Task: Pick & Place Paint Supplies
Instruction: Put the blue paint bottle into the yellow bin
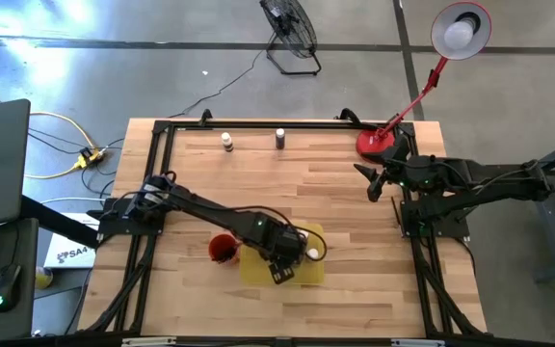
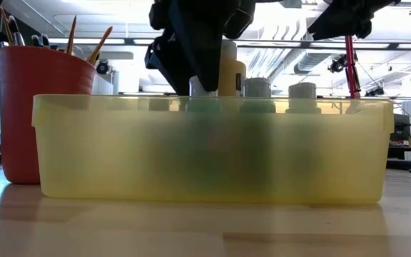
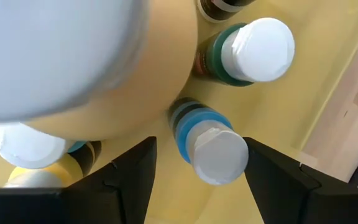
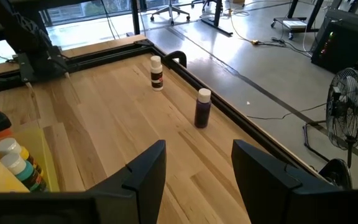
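A flat yellow tray (image 1: 258, 270) near the table's front edge holds several paint bottles standing upright. Among them are a blue one with a white cap (image 3: 213, 155), a green one (image 3: 253, 46) and a large yellowish one (image 2: 230, 71). My left gripper (image 3: 201, 180) points down into the tray, open, one finger on each side of the blue bottle's cap. Two more bottles (image 1: 227, 142) (image 1: 280, 139) stand on their bases near the table's far edge. A red cup (image 2: 34, 114) left of the tray holds paintbrushes (image 2: 84, 39). My right gripper (image 4: 194, 168) waits open, raised at the table's right. My left gripper comes at the blue bottle from above, its fingers on either side of the white cap (image 3: 229, 163). One finger (image 3: 272, 180) stands right at the cap's edge, and I cannot tell whether it touches. The other finger (image 3: 129, 180) is apart from it. The bottle stands on the tray floor.
A red desk lamp's base (image 1: 382, 142) sits at the far right corner, beside my right arm. A black frame rail (image 4: 185, 62) runs along the table's edges. Bare wood (image 1: 287, 188) lies between the tray and the two far bottles.
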You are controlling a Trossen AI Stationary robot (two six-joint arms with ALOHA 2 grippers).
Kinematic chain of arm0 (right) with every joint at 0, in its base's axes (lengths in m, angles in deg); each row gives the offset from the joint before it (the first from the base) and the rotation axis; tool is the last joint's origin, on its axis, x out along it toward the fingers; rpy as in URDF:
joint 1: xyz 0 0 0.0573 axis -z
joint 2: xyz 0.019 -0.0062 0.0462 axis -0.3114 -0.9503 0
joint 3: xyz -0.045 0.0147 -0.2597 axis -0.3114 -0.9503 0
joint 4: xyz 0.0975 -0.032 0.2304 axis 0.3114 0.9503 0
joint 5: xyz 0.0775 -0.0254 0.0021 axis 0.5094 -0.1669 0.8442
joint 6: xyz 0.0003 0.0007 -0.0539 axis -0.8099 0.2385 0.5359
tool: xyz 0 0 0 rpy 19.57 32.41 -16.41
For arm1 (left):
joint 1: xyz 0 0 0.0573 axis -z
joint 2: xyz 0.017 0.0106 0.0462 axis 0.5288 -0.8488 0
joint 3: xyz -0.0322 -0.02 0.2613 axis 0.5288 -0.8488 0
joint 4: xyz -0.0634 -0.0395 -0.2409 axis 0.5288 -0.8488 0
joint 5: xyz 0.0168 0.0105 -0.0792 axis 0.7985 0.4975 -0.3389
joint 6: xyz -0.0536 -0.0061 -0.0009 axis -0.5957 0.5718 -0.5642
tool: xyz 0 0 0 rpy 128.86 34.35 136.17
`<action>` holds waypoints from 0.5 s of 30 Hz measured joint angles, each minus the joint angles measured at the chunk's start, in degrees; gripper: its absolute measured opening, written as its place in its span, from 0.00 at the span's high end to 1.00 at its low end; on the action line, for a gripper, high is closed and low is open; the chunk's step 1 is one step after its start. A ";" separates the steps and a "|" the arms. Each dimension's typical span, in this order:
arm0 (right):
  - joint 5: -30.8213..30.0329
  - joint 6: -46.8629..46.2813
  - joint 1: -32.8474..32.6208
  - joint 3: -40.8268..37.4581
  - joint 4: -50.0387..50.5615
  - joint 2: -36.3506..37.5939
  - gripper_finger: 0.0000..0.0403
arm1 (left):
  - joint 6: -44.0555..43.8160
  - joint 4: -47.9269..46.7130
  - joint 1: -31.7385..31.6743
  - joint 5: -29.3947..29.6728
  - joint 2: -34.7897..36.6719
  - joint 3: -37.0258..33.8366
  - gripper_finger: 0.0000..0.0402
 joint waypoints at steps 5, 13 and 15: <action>0.00 0.01 0.02 0.00 0.00 0.00 0.57 | 0.04 -0.11 -0.85 -0.33 0.00 0.00 0.43; 0.00 0.00 0.00 0.00 0.07 0.00 0.57 | 1.53 0.02 -1.91 1.29 0.00 0.00 0.43; 0.00 0.00 0.02 0.00 0.29 0.00 0.57 | 1.53 0.21 -1.88 0.38 0.00 -0.02 0.43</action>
